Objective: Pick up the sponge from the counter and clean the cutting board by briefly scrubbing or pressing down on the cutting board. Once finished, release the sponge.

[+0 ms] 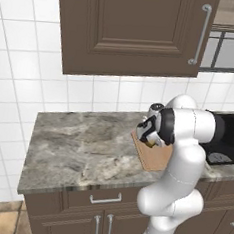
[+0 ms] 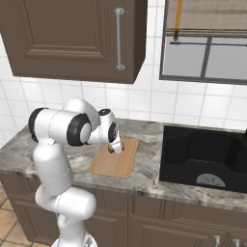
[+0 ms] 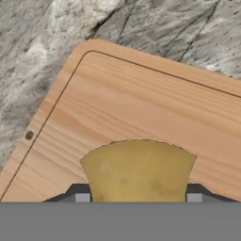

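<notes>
The sponge (image 3: 139, 172) is pinched between the two fingertips (image 3: 82, 196) of the gripper (image 2: 115, 147), which is held over the cutting board (image 3: 141, 113) — toward the board's far end, going by the right base view. The board lies flat on the marble counter (image 1: 76, 145), just left of the black sink (image 2: 202, 157). Whether the sponge is already pressed onto the wood can't be told; from the side it looks very close.

For the scrub itself, a straight push down is probably best, so the lumpy sponge gets squashed flat rather than twisted out of the grip. Strokes should be kept short and inside the groove line (image 3: 155, 69) — the board isn't fixed and could be dragged across the stone.
</notes>
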